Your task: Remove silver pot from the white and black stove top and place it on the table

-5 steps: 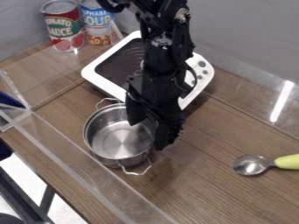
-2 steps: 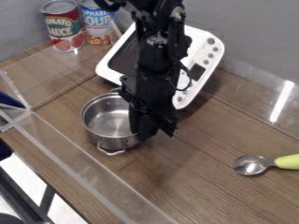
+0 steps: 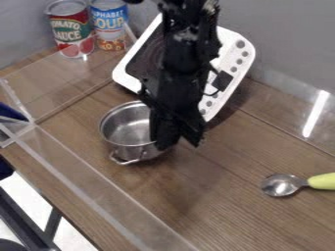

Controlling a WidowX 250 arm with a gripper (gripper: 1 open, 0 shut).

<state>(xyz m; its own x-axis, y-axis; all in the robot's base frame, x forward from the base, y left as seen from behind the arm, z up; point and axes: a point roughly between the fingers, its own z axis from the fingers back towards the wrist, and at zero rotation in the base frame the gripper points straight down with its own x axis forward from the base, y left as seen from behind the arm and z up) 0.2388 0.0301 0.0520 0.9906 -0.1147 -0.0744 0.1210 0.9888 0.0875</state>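
The silver pot (image 3: 127, 130) is just in front of the stove top (image 3: 137, 65), low over the table (image 3: 249, 132), not on the black glass. I cannot tell whether its base touches the wood. My gripper (image 3: 167, 140) comes straight down onto the pot's right rim and is shut on that thin wall. The black fingers cover that side of the pot. One wire loop handle shows at the pot's front. The arm hides the middle of the stove top, whose white button panel shows to the right.
Two labelled food cans (image 3: 69, 27) (image 3: 108, 22) stand at the back left behind the stove. A spoon (image 3: 295, 183) with a yellow-green handle lies at the front right. A clear plastic wall (image 3: 59, 167) runs along the table's front left edge.
The fingers went from open around the pot's right rim to shut on it. Pot and gripper have shifted together towards the stove.
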